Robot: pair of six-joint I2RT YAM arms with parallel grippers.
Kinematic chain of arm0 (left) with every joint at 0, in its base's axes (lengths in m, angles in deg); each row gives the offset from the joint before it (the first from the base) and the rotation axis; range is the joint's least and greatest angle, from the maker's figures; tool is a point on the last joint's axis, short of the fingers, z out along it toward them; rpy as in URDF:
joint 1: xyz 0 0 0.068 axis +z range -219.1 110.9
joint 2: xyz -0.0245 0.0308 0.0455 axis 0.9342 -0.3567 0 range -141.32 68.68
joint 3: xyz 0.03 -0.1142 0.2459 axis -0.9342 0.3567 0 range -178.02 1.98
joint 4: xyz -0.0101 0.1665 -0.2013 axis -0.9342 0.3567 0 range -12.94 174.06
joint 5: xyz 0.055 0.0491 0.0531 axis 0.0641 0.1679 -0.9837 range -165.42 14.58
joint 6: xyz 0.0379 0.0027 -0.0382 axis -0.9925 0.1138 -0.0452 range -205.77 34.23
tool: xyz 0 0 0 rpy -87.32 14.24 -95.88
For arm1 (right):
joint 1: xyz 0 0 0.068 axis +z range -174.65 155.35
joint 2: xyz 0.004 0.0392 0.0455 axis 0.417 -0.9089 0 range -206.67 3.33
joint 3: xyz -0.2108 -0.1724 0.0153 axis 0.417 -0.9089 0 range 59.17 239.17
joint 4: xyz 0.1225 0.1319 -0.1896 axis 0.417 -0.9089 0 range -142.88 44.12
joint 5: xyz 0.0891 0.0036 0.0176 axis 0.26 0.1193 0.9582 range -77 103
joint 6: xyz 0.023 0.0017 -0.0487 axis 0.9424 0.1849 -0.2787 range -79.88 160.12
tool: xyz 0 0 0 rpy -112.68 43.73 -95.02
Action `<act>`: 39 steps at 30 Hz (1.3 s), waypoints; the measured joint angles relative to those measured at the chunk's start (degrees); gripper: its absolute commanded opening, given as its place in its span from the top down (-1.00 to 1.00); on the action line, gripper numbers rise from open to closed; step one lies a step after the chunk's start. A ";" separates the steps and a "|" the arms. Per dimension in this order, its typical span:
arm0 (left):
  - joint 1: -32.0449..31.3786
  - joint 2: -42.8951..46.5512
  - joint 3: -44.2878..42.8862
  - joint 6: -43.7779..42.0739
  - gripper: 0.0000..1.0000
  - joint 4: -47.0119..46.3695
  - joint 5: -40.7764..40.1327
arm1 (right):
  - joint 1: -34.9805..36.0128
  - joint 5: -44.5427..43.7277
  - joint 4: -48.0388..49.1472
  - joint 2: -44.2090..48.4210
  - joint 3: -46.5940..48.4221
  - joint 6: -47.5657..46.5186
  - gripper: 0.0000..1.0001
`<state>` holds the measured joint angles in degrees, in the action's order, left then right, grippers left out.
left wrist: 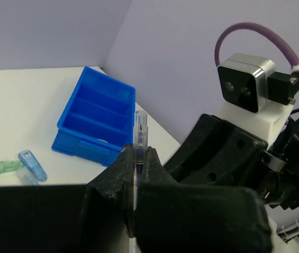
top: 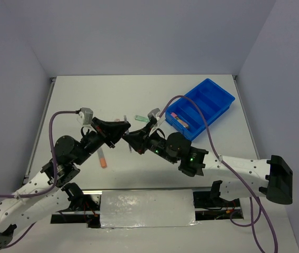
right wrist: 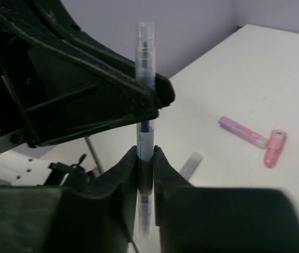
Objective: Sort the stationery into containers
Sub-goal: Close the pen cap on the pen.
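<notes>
White table, walled in pale grey on three sides. Two white arms reaching inward from the near edge, wrists meeting above the middle of the table.

Bright blue tray at the far right, set at an angle and divided into long parallel compartments. Pink and orange-tan stationery lying inside, at the end nearest the grippers; exact compartment not clear from above.

Left gripper: jaws clamped on the clear pen, with the capped end standing upright above the fingers.

Right gripper: jaws likewise closed on the same pen, gripping the barrel below the left gripper's hold. Dark ink core visible through the clear barrel in the right wrist view.

Clear pen held upright in the air by both grippers at once, off the table and well apart from the tray.

Loose on the table:
- Orange marker, just beside the left arm.
- Green highlighter, beyond the grippers, between them and the tray.
- Light blue pen, just beside the green highlighter in the left wrist view.
- Lilac highlighter and pink highlighter, just beside each other.
- Greyish end of the orange marker, near the right gripper's finger, partly hidden behind it.
</notes>
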<state>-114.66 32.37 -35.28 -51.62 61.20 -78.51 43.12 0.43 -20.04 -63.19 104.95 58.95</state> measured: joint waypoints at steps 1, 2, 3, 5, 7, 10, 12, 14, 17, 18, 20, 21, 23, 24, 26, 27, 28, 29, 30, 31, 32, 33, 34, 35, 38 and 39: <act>0.04 0.09 0.04 -0.50 1.00 -0.39 0.72 | -0.07 1.07 0.13 0.26 0.00 0.22 1.00; 0.04 0.11 0.07 -1.07 1.00 -0.94 1.53 | -0.07 1.49 0.00 0.59 -0.02 0.07 1.00; 0.04 0.13 0.07 -1.25 0.99 -1.36 2.03 | -0.15 2.01 -0.09 0.94 0.00 0.24 1.00; 0.04 0.11 0.07 -1.55 0.32 -1.95 2.62 | -0.24 2.67 -0.26 1.42 -0.02 0.15 1.00; 0.04 -0.11 -0.07 -2.99 -0.19 -1.81 3.10 | -0.26 3.26 -0.55 1.68 0.00 0.17 1.00; -0.02 -1.09 -1.42 -3.80 -0.54 -0.74 3.87 | -0.33 3.82 -0.90 1.90 -0.02 0.15 1.00; -0.09 -1.90 -2.73 -4.11 -0.50 0.00 4.04 | -0.31 3.96 -1.18 2.08 0.00 0.15 1.00; -0.09 -2.58 -3.93 -4.26 -0.44 0.87 3.89 | -0.33 4.09 -1.38 2.14 0.00 0.07 1.00; -0.07 -2.64 -5.18 -4.31 -0.25 1.68 2.64 | -0.33 4.48 -1.97 2.14 0.00 -0.20 1.00; -0.07 -2.67 -5.62 -4.39 -0.17 1.81 2.01 | -0.33 4.52 -2.12 2.14 0.00 -0.28 1.00; -0.09 -2.64 -6.19 -4.31 -0.09 2.10 0.94 | -0.33 4.63 -2.49 2.14 0.00 -0.33 1.00; -0.09 -2.64 -6.38 -4.37 -0.06 2.21 0.35 | -0.33 4.68 -2.69 2.14 0.00 -0.35 1.00; -0.07 -2.69 -6.56 -4.33 0.03 2.38 -0.39 | -0.33 4.70 -2.97 2.14 0.00 -0.52 1.00; -0.09 -2.73 -6.58 -4.33 0.07 2.56 -0.66 | -0.33 4.70 -3.13 2.14 0.00 -0.59 1.00; -0.09 -2.97 -6.58 -4.31 0.30 2.89 -0.87 | -0.33 4.72 -3.30 2.14 0.02 -0.74 1.00; -0.07 -3.13 -6.58 -4.15 0.34 3.08 -0.92 | -0.33 4.70 -3.48 2.14 0.11 -0.76 1.00; -0.07 -3.30 -6.58 -4.09 0.44 3.30 -0.98 | -0.33 4.70 -3.72 2.14 0.31 -0.81 1.00; -0.09 -3.48 -6.58 -4.04 0.47 3.58 -0.96 | -0.33 4.70 -3.91 2.14 0.48 -0.92 1.00; -0.09 -3.63 -6.58 -3.96 0.53 3.54 -0.92 | -0.33 4.63 -4.48 2.14 0.74 -1.01 1.00; -0.09 -3.67 -6.58 -3.89 0.74 3.52 -0.90 | -0.33 4.66 -4.81 2.14 0.94 -1.16 1.00; -0.09 -3.67 -6.58 -3.58 0.84 3.50 -0.90 | -0.33 4.66 -5.25 2.14 1.14 -1.36 1.00; -0.09 -3.67 -6.58 -3.50 0.97 3.39 -0.70 | -0.33 4.66 -5.81 2.14 1.49 -1.70 1.00; -0.09 -3.67 -6.58 -3.32 1.00 3.28 -0.63 | -0.33 4.66 -6.45 2.10 1.92 -1.95 1.00; -0.09 -3.69 -6.56 -2.89 1.00 3.02 -0.59 | -0.33 4.59 -7.17 2.01 2.58 -2.32 1.00; 0.09 -3.74 -6.32 -2.27 1.00 1.18 -0.70 | -0.87 4.76 -10.12 1.20 5.62 -3.72 1.00; 0.22 -3.67 -5.95 -2.14 1.00 0.26 -0.92 | -1.20 5.31 -11.19 0.76 6.93 -4.17 1.00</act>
<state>-114.45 28.69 -41.22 -53.76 61.46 -79.43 41.92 5.74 -31.23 -62.42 111.88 54.78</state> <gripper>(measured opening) 0.170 0.166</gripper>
